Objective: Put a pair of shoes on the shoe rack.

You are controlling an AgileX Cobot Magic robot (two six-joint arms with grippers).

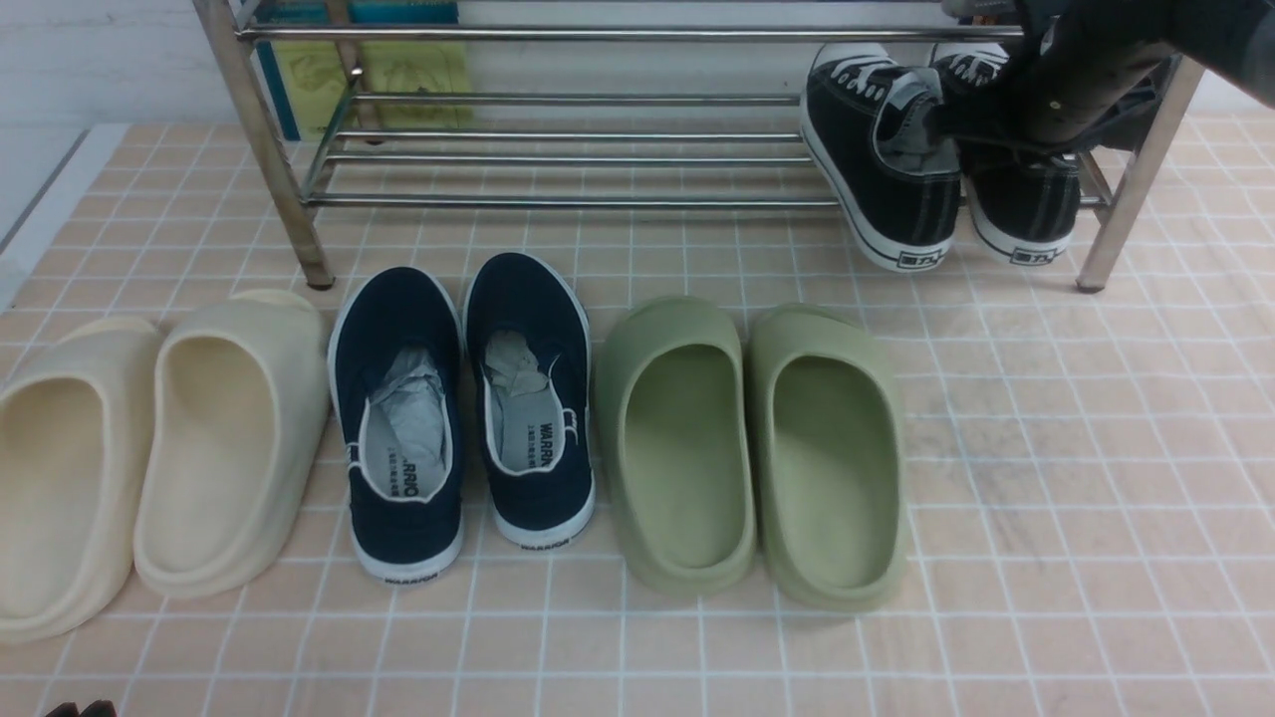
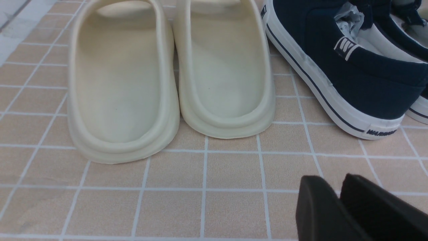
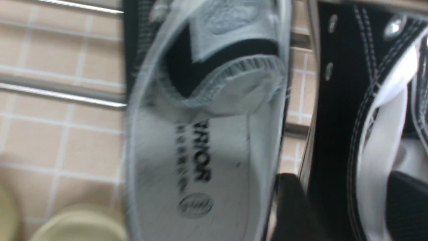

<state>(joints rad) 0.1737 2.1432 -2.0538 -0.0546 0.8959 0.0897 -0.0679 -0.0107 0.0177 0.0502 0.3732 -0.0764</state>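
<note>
Pair of shoes [image 1: 896, 189] is located at the right end of the shoe rack [image 1: 558, 199], on the lower shelf bars. Toes are pointed to the back and heels are hung out over the front bar. Both are tilted, the left one rolled toward its mate. This is judged to be because they are rested on the rack bars rather than set flat.

Right gripper [image 3: 347, 207] is reached in from above. One of its fingers [image 3: 291, 207] is seen at one sneaker's inner wall and the other finger inside the neighbour, so only the neighbour's near wall is between them, not pinched. Jaws are part-way apart and being opened. Letting go of the shoe is presumably the reason. The wrist picture is blurred, so clearance from the wall can't be confirmed.

Left gripper [image 2: 341, 201] is parked low near the cream clogs [image 2: 167, 83], fingers part open, empty, out of the way.

Set-down is judged nearly done. The hand should be withdrawn only once the soles are seated on the bars; otherwise a heel-first slide off the front is risked.
</note>
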